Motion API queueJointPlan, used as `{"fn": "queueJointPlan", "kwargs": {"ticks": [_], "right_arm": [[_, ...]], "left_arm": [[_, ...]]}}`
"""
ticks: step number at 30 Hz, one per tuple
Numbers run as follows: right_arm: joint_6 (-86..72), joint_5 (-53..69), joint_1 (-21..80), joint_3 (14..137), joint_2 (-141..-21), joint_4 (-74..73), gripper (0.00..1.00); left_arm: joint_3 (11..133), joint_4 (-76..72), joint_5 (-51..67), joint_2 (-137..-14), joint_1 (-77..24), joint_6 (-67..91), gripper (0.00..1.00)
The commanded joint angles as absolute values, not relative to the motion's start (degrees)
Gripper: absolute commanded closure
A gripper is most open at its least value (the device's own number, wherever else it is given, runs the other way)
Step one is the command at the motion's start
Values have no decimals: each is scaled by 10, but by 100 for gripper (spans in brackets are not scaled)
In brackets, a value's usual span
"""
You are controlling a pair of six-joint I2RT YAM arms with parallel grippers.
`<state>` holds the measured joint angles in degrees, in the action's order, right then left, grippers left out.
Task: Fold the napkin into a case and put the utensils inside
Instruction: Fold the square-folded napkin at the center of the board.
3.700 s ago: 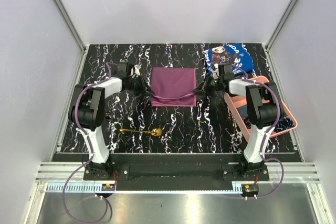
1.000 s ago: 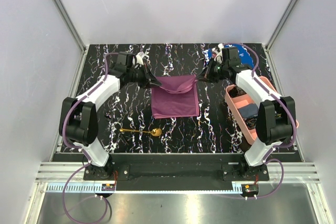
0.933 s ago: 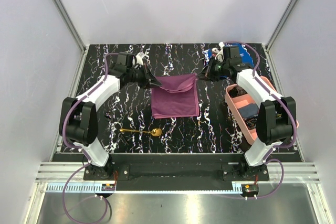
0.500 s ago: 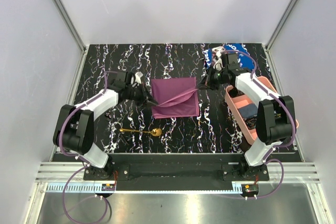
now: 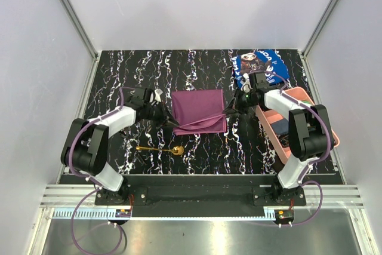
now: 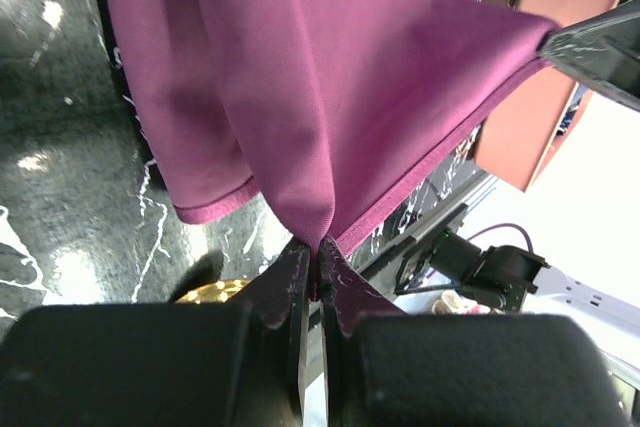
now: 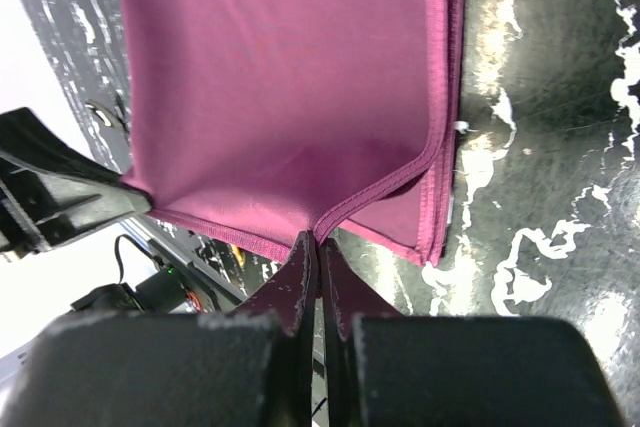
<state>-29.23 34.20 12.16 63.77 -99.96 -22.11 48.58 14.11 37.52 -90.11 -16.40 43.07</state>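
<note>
- Pinching the near-left corner of the napkin [image 5: 200, 104], the left gripper [image 6: 318, 251] had its fingers closed on the cloth.
- The right gripper [image 7: 318, 241] was clamped on the near-right corner.
- The napkin lay mid-table, its gripped edge lifted.
- The spoon [image 5: 161, 148] lay nearer, apart.

Table [image 5: 197, 64] under me: black slab w/ white veining (glossy, it throws glare). On it, btw my left gripper [image 5: 174, 125] and right gripper [image 5: 226, 111], lies the napkin [image 5: 200, 103], near edge raised off the top. Gold spoon [image 5: 160, 148] lies just nearer than my left gripper. Pink tray [image 5: 296, 91] sits right of my right gripper, blue cloth [image 5: 262, 64] beyond it.
</note>
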Motion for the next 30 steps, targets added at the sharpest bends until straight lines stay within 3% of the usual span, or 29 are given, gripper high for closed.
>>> {"fn": "queueJointPlan", "kwargs": {"ticks": [1, 15, 26, 30], "right_arm": [[-287, 350, 120, 639, -1007, -185, 100], [-288, 333, 120, 685, -1008, -189, 100], [-297, 325, 111, 944, -1113, -237, 100], [-299, 334, 104, 1032, -1158, -254, 100]], "left_arm": [[509, 120, 354, -917, -163, 419, 92], [600, 129, 342, -912, -158, 406, 93], [909, 190, 368, -1055, -107, 405, 93], [953, 186, 389, -1095, -97, 402, 93]]}}
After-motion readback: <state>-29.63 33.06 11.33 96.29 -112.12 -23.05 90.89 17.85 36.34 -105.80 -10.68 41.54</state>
